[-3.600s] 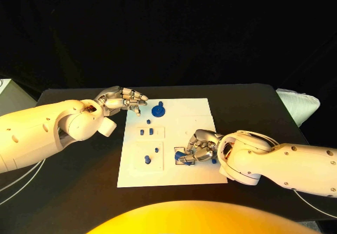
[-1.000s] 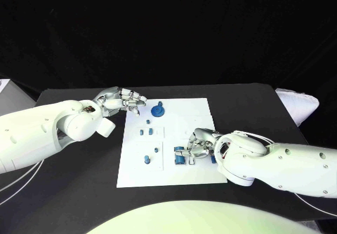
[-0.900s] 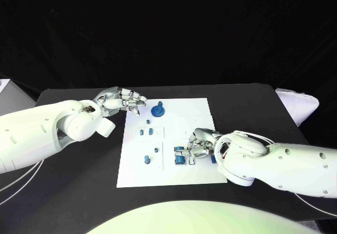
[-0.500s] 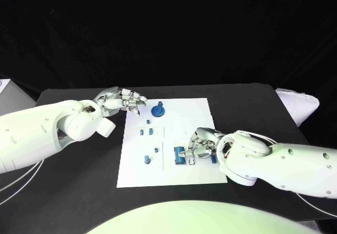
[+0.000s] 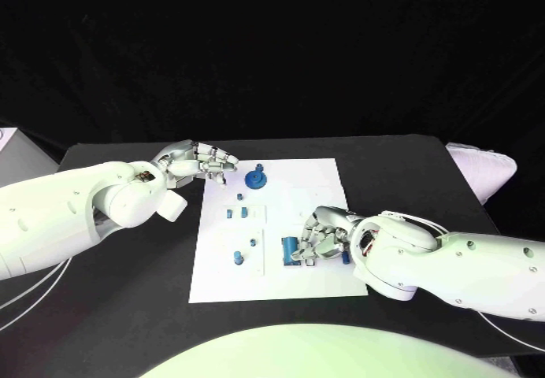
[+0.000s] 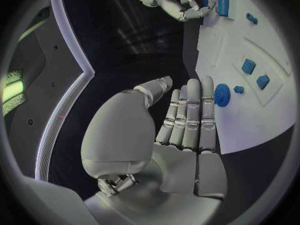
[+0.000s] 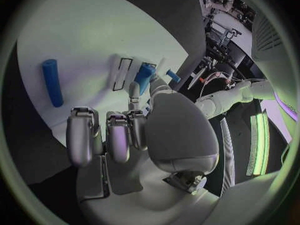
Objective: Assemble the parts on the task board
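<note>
White task board (image 5: 324,193) sits mid black desk (image 5: 125,291). Right hand (image 5: 323,236) hovers closed over a blue part (image 5: 292,249) at the board's near-right slot. Left hand (image 5: 195,164) hovers released over the far-left corner.

The task board (image 5: 272,228) looks like smooth, matt white plastic. The small blue parts (image 5: 291,250) on it look like matt plastic. The table (image 5: 398,173) is matt black. Both hands (image 5: 200,163) (image 5: 321,235) are glossy silver metal; the arms (image 5: 68,213) are smooth, glossy white plastic.
</note>
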`<move>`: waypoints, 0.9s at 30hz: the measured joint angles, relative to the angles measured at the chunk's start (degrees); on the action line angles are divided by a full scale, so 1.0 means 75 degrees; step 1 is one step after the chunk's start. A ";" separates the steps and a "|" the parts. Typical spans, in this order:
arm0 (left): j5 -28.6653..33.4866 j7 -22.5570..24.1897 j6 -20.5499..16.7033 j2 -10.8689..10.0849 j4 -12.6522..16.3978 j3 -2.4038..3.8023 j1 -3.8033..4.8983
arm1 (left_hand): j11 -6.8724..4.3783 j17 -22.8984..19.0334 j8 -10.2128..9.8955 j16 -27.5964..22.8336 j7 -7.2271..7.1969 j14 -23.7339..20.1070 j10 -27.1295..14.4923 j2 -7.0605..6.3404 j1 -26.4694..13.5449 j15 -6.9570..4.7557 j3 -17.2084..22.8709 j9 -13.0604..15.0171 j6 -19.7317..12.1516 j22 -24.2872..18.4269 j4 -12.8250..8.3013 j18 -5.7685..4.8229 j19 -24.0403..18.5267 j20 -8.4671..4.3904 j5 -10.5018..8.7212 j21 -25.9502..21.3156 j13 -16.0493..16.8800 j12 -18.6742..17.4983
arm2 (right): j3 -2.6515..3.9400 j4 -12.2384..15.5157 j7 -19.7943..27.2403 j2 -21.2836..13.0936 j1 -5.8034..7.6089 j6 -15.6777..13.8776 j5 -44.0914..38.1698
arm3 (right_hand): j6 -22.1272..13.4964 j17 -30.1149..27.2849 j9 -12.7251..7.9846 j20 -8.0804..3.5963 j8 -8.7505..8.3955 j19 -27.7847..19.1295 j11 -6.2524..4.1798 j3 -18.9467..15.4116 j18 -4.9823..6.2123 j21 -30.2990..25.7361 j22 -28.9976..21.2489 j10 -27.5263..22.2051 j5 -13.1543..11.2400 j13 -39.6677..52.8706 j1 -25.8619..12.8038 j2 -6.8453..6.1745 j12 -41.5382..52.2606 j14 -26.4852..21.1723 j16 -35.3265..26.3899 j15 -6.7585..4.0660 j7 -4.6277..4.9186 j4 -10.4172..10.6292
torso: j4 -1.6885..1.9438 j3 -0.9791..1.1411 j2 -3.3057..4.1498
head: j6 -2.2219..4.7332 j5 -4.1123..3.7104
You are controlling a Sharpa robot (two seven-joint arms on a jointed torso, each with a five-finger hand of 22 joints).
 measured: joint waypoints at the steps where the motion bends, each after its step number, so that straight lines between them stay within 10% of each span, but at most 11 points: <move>1: 0.0000 0.0000 0.0000 0.0000 0.0001 0.0000 0.0000 | 0.0000 0.0000 0.0000 0.0000 0.0000 0.0000 0.0000 0.0000 0.0000 0.0000 0.0000 0.0000 0.0000 0.0000 0.0000 0.0000 0.0000 0.0000 0.0000 0.0000 0.0000 0.0000 | 0.0000 -0.0019 0.0000 0.0018 -0.0015 -0.0002 -0.0004 | 0.0000 0.0000 0.0000 0.0000 0.0000 0.0000 0.0000 -0.0001 0.0000 0.0000 0.0000 0.0000 0.0000 0.0000 -0.0036 0.0036 0.0000 0.0000 0.0000 0.0000 0.0000 0.0001 | 0.0002 0.0000 0.0001 | 0.0000 0.0000; 27: -0.0002 0.0000 0.0004 -0.0006 -0.0001 0.0000 0.0000 | 0.0000 0.0000 0.0000 0.0000 0.0000 0.0000 0.0000 0.0000 0.0000 0.0000 0.0000 0.0001 0.0000 0.0000 0.0000 0.0000 0.0000 0.0000 0.0000 0.0000 0.0001 0.0000 | 0.0018 -0.0115 -0.0079 0.0194 -0.0116 -0.0251 -0.0567 | 0.0053 -0.0002 -0.0020 0.0000 0.0029 0.0000 -0.0027 0.0518 0.0004 0.0231 0.0005 -0.0027 -0.0180 -0.0001 0.0459 0.0312 0.0082 0.0001 0.0030 0.0001 -0.0051 -0.0001 | 0.0002 -0.0001 -0.0001 | 0.0000 0.0011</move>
